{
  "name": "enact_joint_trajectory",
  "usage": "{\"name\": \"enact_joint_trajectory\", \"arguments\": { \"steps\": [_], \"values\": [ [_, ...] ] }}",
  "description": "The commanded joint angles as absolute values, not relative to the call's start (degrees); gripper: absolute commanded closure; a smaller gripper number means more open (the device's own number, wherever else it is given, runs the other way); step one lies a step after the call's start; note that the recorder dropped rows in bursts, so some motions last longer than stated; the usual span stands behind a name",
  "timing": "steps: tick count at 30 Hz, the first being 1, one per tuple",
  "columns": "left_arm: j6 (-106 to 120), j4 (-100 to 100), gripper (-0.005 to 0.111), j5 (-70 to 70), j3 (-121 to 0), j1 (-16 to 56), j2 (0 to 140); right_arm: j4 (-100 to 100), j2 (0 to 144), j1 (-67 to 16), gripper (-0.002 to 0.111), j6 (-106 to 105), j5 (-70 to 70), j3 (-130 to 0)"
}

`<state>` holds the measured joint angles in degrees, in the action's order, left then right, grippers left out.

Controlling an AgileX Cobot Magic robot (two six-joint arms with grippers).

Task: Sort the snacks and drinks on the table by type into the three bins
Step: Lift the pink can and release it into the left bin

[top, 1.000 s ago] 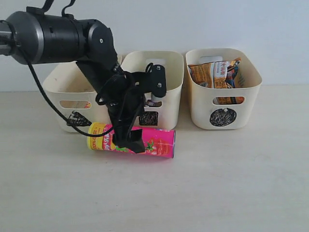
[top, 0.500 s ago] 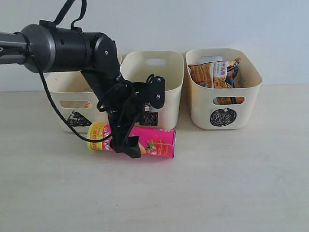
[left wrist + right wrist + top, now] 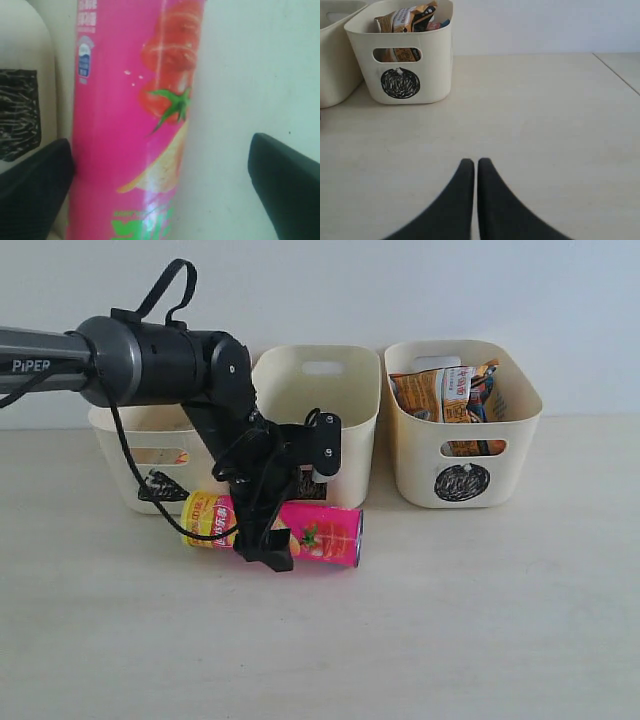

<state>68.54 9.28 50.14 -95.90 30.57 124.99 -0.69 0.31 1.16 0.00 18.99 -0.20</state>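
Observation:
A pink chip tube (image 3: 322, 532) lies on its side on the table (image 3: 450, 620), in front of the square-marked bin (image 3: 350, 405). My left gripper (image 3: 268, 548) straddles it, open; in the left wrist view the pink tube (image 3: 130, 110) sits between the fingers of the left gripper (image 3: 160, 150), against one finger and far from the other. The tube's yellow Lay's end (image 3: 203, 520) pokes out to the left of the arm. The circle bin (image 3: 465, 455) holds an orange-brown bag (image 3: 440, 392) and a blue bag (image 3: 488, 390). My right gripper (image 3: 476, 162) is shut, empty, above bare table. No cartons show.
The triangle-marked bin (image 3: 125, 435) stands at the left of the row, partly behind the left arm. The square bin's black scribble (image 3: 17, 112) is close beside the pink tube. The circle bin (image 3: 402, 50) stands far ahead of the right gripper.
The left arm's upper links swung right while the gripper sank slightly lower and leftward over the pink tube. The tube stayed where it was.

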Motion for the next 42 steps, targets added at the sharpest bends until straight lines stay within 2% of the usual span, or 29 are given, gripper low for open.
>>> {"name": "enact_joint_trajectory", "arguments": {
  "steps": [1,8,12,14,15,17,18,19,21,28,33,38,42],
  "values": [
    [69.0,8.7,0.021,49.9,-96.3,30.3,126.4,-0.7,0.0,0.9,0.108,0.0,18.5,0.0],
    [69.0,8.6,0.022,49.3,-96.3,30.3,127.7,-0.7,0.0,0.9,0.108,0.0,18.5,0.0],
    [69.0,8.6,0.026,49.3,-96.3,30.3,127.7,-0.7,0.0,0.9,0.108,0.0,18.5,0.0],
    [69.0,8.6,0.033,49.3,-96.3,30.3,127.7,-0.7,0.0,0.9,0.108,0.0,18.5,0.0],
    [69.0,8.6,0.039,49.4,-96.3,30.3,127.7,-0.7,0.0,0.9,0.108,0.0,18.5,0.0],
    [69.0,8.6,0.062,49.9,-96.3,30.3,127.7,-0.7,0.0,0.9,0.108,0.0,18.5,0.0],
    [69.0,8.6,0.077,50.4,-96.3,30.3,127.7,-0.7,0.0,0.9,0.108,0.0,18.5,0.0],
    [69.0,8.6,0.100,51.8,-96.3,30.3,127.7,-0.7,0.0,0.9,0.108,0.0,18.5,0.0],
    [69.0,8.6,0.103,54.7,-96.3,30.5,127.7,-0.7,0.0,0.9,0.108,0.0,18.5,0.0],
    [63.8,9.2,0.103,56.2,-96.3,31.1,123.7,-0.7,0.0,0.9,0.108,0.0,18.5,0.0],
    [56.7,9.8,0.103,57.2,-96.3,31.2,115.5,-0.7,0.0,0.9,0.108,0.0,18.5,0.0],
    [45.1,9.6,0.103,52.0,-96.3,30.9,107.6,-0.7,0.0,0.9,0.108,0.0,18.7,0.0],
    [37.7,9.6,0.103,44.7,-96.3,26.9,104.0,-0.7,0.0,0.9,0.108,0.0,18.7,0.0]
  ]
}}
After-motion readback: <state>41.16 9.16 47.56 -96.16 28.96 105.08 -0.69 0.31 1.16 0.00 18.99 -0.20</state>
